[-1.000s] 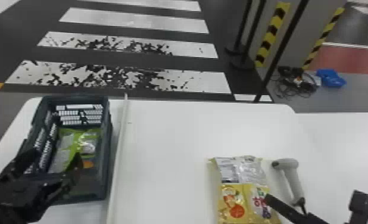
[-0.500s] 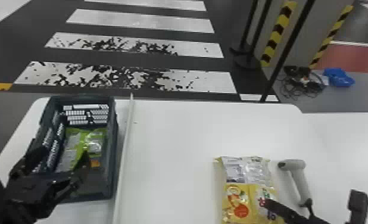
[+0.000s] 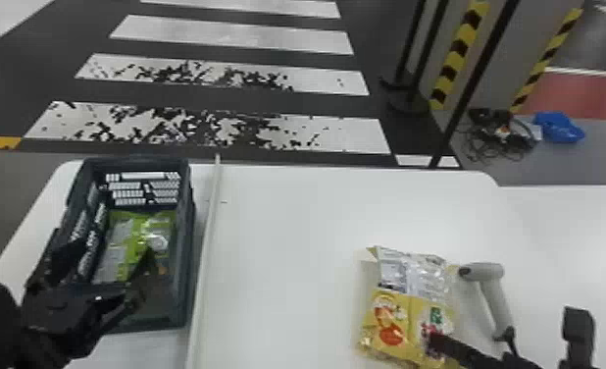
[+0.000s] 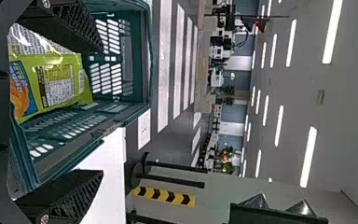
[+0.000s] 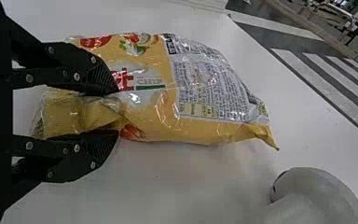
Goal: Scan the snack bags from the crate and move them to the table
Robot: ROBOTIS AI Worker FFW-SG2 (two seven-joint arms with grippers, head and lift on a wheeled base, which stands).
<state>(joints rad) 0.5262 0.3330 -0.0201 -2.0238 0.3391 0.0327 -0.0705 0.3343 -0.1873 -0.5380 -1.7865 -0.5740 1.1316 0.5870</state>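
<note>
left gripper [image 3: 113, 251] shifts farther over crate [image 3: 185, 211], fingers spread | right gripper [image 3: 505, 329] right of crate, pinching yellow snack bag [image 3: 392, 314]

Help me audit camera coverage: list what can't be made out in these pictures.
- Head view: the bag count in the crate; the left gripper covers its near part.
- Left wrist view: part of the green snack bag, behind a finger.
- Right wrist view: part of the yellow snack bag, behind the right gripper.
- Right wrist view: the scanner's handle end, cut off by the bottom edge.
</note>
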